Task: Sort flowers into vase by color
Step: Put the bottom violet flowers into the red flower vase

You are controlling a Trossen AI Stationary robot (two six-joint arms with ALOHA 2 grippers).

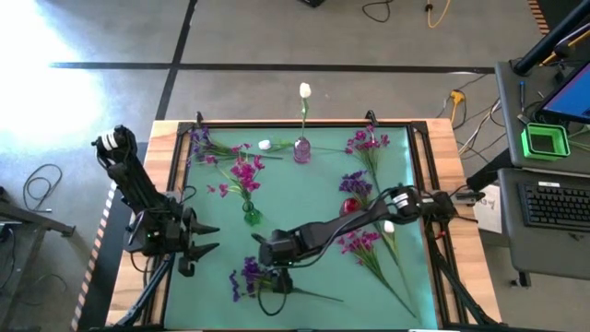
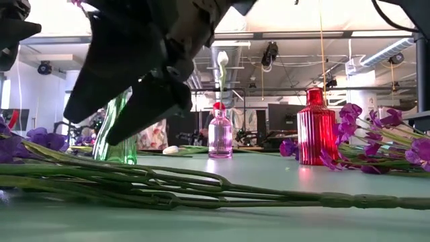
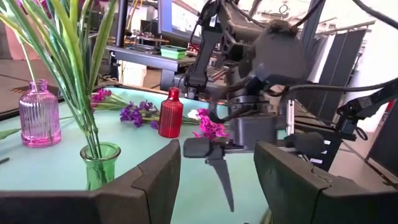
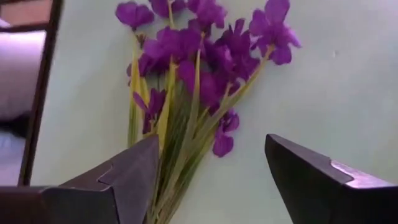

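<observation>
Purple flowers point(image 4: 199, 81) lie below the right gripper's point(image 4: 211, 171) open jaws.

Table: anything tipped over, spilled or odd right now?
Nothing tipped: the green vase, pink vase and red vase stand upright. Loose flowers lie flat on the mat, unsorted, including the purple bunch under the open right pincer.
</observation>
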